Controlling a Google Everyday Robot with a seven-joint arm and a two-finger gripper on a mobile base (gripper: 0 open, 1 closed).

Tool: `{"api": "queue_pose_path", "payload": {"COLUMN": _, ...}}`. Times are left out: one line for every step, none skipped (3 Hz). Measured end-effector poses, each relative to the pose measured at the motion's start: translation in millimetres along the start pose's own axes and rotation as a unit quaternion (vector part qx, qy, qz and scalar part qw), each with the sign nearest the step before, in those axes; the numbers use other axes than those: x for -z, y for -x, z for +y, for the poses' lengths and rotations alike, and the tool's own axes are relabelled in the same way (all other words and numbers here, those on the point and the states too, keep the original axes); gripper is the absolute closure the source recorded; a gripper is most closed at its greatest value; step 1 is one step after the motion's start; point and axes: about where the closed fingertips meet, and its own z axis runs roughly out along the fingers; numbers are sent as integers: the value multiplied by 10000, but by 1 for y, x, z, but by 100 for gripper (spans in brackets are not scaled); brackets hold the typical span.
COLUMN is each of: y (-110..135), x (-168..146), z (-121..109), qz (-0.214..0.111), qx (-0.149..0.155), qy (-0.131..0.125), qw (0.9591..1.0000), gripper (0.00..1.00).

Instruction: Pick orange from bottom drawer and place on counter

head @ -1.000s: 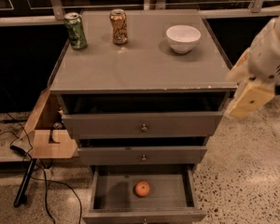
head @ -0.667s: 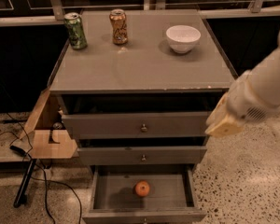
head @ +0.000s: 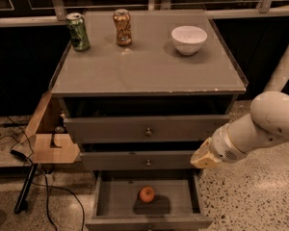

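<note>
Orange [head: 146, 194] lies in the bottom drawer [head: 116, 200], hand [head: 203, 159] above its right side.

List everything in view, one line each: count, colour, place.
Counter: one, grey, top of the cabinet.
Green can: one, green, counter's back left.
Brown can: one, orange-brown, right of the green can.
Bowl: one, white, counter's back right.
Top drawer: one, grey, under the counter.
Middle drawer: one, grey, below the top drawer.
Bottom drawer: one, grey, lowest, pulled open.
Orange: one, orange-red, inside the bottom drawer.
Box: one, tan, left of the cabinet.
Cables: several, black, floor at left.
Arm: one, white, at the right edge.
Hand: one, pale tan, beside the middle drawer's right end, above the bottom drawer.
</note>
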Motion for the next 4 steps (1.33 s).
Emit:
{"api": "queue_pose_path", "payload": {"y": -2, "x": -4, "z": 1, "qz": -9, "qx": -33, "qy": 21, "qw": 10000, "gripper": 100}}
{"api": "queue_pose_path", "payload": {"y": -10, "x": -36, "z": 2, "qz": -238, "qx": -76, "qy": 89, "qw": 9996, "gripper": 100}}
{"api": "queue_pose_path", "payload": {"y": -23, "x": -119, "z": 3, "qz": -886, "qx": -44, "qy": 217, "qw": 9958, "gripper": 100}}
{"api": "queue_pose_path", "payload": {"y": -35, "x": -179, "z": -16, "qz": -1427, "qx": -75, "qy": 224, "qw": 9895, "gripper": 100}}
